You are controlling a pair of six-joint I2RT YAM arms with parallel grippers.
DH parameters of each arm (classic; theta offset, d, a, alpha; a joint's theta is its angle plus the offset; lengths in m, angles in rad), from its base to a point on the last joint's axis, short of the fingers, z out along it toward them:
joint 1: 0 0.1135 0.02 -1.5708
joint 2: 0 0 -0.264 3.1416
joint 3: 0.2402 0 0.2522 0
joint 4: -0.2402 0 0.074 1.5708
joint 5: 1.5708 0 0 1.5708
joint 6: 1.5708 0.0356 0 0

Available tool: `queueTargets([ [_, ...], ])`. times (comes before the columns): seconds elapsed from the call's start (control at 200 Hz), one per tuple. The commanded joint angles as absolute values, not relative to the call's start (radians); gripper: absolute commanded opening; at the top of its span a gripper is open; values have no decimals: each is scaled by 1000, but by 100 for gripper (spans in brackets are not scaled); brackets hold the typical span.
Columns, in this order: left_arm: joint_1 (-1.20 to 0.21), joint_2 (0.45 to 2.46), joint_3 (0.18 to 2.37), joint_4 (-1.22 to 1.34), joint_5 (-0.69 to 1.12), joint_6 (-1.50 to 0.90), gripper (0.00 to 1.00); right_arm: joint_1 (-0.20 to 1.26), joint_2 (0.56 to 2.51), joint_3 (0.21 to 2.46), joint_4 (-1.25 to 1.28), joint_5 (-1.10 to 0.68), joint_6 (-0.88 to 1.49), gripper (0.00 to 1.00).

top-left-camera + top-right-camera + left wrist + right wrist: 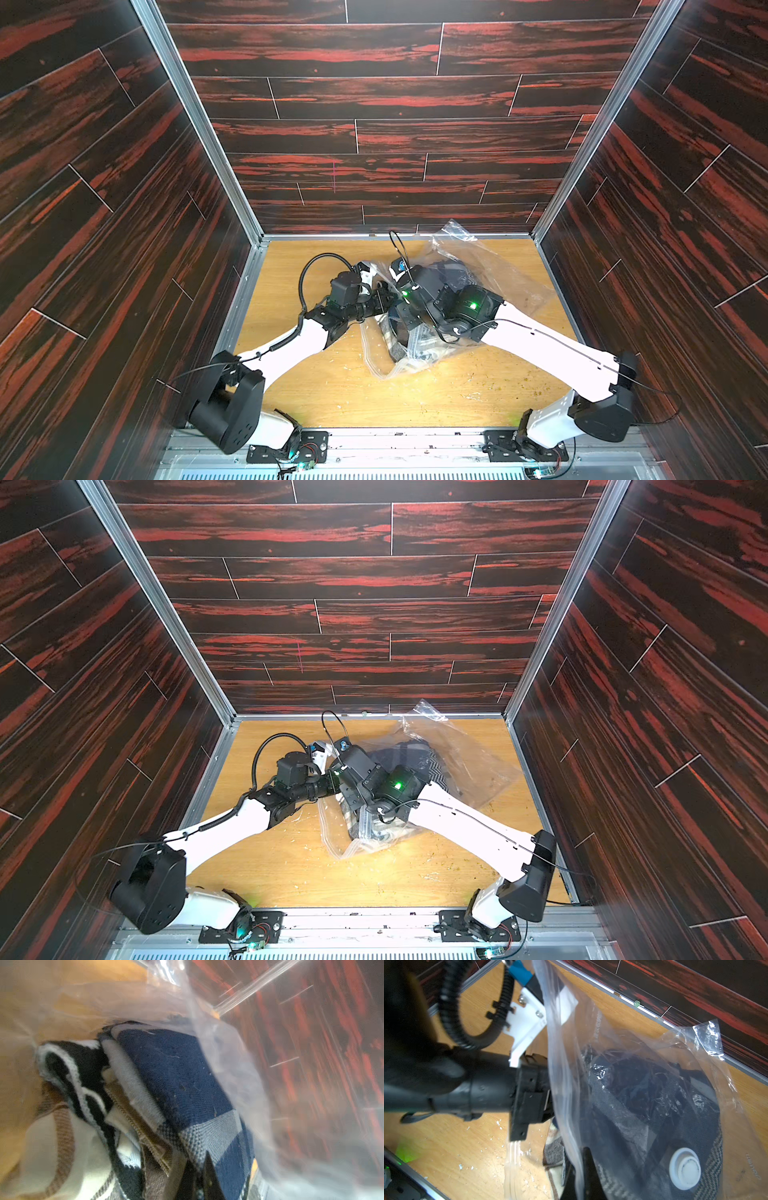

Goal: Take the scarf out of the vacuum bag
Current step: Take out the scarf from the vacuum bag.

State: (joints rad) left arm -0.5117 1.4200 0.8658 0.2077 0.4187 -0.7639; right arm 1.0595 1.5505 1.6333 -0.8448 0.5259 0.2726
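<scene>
The vacuum bag (pixel 505 270) (pixel 469 750), clear and crinkly, lies on the wooden table right of centre, its mouth towards the left arm. Through the film the scarf (pixel 455 270) (pixel 178 1076) shows navy, grey and beige. My left gripper (pixel 198 1159) reaches inside the bag and is shut, with a fold of scarf pinched at its tips. On the bag's upper film near the mouth my right gripper (pixel 579 1167) is shut, the plastic running between its fingers. The round white valve disc (pixel 685 1169) sits on the bag's face. Both top views hide the fingertips under the wrists.
The wooden table (pixel 332 395) carries small crumbs and scraps. Dark red panel walls with aluminium rails (pixel 374 236) close in three sides. The left arm's wrist and cable loop (pixel 500 1088) sit close beside the right gripper. The bag's far corner (pixel 455 230) sticks up at the back wall.
</scene>
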Motion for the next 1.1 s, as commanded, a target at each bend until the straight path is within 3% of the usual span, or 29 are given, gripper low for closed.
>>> queueTargets([
  [0.0,-501,1335,887,219,401,-721,0,1045,1568,1676,-846,523,276,0],
  [0.711,-547,1149,679,126,357,-748,0,965,1713,1809,-786,412,263,0],
  [1.097,-548,975,619,-189,321,-669,0,938,1737,1787,-728,382,255,0],
])
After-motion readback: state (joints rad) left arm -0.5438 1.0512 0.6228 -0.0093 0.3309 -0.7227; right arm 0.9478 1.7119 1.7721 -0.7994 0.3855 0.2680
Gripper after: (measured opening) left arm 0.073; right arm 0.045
